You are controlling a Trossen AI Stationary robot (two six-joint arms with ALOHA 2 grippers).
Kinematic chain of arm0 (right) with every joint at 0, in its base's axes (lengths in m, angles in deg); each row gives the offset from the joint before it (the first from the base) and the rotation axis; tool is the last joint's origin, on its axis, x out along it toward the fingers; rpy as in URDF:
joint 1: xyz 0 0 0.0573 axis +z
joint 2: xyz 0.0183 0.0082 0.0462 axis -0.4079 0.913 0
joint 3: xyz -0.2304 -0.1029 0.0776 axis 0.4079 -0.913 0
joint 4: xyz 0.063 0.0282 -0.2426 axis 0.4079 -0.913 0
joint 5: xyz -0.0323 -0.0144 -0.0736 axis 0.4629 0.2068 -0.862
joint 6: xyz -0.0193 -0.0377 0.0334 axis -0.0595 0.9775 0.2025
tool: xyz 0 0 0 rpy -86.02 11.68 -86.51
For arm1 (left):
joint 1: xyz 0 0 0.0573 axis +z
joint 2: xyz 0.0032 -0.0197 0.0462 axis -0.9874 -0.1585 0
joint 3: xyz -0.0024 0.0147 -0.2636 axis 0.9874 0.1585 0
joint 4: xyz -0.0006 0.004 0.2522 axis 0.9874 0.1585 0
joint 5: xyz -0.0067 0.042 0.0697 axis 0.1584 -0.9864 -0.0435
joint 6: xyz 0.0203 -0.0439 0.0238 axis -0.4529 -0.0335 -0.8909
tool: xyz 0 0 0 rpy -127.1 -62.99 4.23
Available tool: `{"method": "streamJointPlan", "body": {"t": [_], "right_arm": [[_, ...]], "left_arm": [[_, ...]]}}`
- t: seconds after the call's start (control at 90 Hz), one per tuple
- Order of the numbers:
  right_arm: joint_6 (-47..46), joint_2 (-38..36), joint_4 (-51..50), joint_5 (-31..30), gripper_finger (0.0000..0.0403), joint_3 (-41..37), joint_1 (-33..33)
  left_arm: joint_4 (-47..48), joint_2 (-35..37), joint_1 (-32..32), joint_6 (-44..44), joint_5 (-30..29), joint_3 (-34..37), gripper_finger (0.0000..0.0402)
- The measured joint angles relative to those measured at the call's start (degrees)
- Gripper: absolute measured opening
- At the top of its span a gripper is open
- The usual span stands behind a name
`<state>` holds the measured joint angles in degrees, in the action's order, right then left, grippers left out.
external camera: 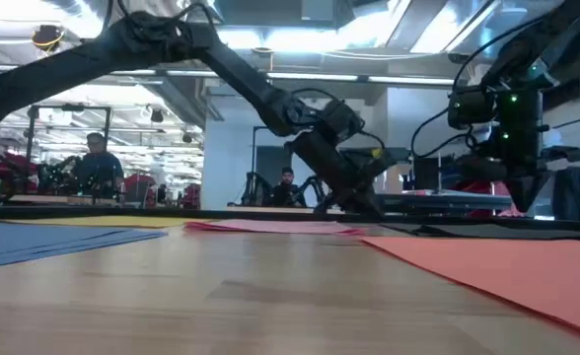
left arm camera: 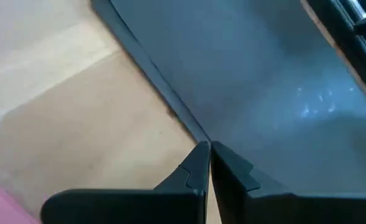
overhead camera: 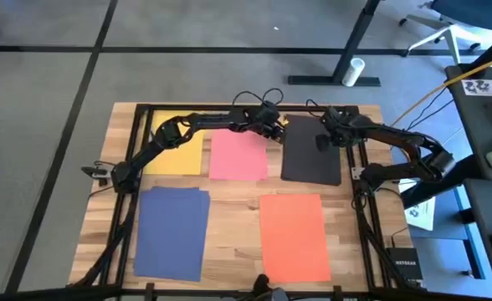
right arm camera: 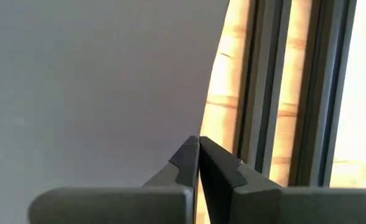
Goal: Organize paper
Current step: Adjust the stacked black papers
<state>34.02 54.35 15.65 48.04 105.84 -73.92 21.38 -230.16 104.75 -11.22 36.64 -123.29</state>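
Table: wooden table (overhead camera: 238, 192) carrying five coloured stacks of sheets, none in any container.
Far row: yellow stack (overhead camera: 183, 155), pink stack (overhead camera: 238, 155), black stack (overhead camera: 311, 150), left to right.
Near row: navy blue stack (overhead camera: 172, 232) on the left, orange stack (overhead camera: 294, 237) on the right.
Left gripper (left arm camera: 208, 149): fingers pressed together, tips at the black stack's left edge; whether they pinch the edge is unclear.
Right gripper (right arm camera: 198, 142): fingers closed, tips at the black stack's right edge, beside the table frame (right arm camera: 267, 81).
Low view only: people (external camera: 95, 163) in the room behind the table.
High view only: white printed sheet (overhead camera: 422, 213) off the table's right side.
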Motion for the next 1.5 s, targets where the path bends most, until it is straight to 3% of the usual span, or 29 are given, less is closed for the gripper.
{"method": "streamJointPlan", "body": {"t": [0.278,0.433,0.578,0.733,0.822,0.9,1.133,1.244,1.333,1.5], "right_arm": [[-0.96,0.00,0.02,0.80,0.0000,0.00,0.00],[2.02,-0.34,-0.25,1.52,0.0000,0.40,1.84],[4.15,-2.92,-1.02,4.00,0.0000,1.43,3.19],[10.14,-6.58,-1.55,8.90,0.0000,1.60,3.34],[12.34,-8.15,-3.05,12.40,0.0000,1.59,3.34],[12.89,-8.98,-3.97,14.01,0.0000,2.18,3.39],[14.57,-9.27,-5.06,14.18,0.0000,4.22,3.37],[14.53,-9.39,-4.89,16.28,0.0000,4.46,3.37],[14.54,-9.46,-4.82,17.18,0.0000,4.46,3.39],[9.36,-9.46,-5.16,13.97,0.0000,3.93,3.37]], "left_arm": [[0.79,0.00,-0.14,-0.50,0.98,-0.70,0.0000],[11.90,0.37,-1.17,-8.94,2.27,-3.13,0.0000],[26.91,2.26,-4.14,-24.48,0.43,-11.30,0.0000],[41.28,2.38,-7.60,-49.13,-12.16,-21.02,0.0000],[40.19,2.84,-8.79,-61.67,-17.86,-21.18,0.0000],[40.51,2.82,-8.56,-67.18,-19.47,-21.12,0.0000],[39.79,2.08,-4.14,-64.08,-18.07,-21.07,0.0000],[45.21,2.82,-2.09,-52.39,-8.94,-21.25,0.0000],[50.11,4.20,-1.41,-48.74,-0.51,-21.18,0.0000],[53.44,7.63,-2.98,-43.96,2.12,-20.88,0.0000]]}}
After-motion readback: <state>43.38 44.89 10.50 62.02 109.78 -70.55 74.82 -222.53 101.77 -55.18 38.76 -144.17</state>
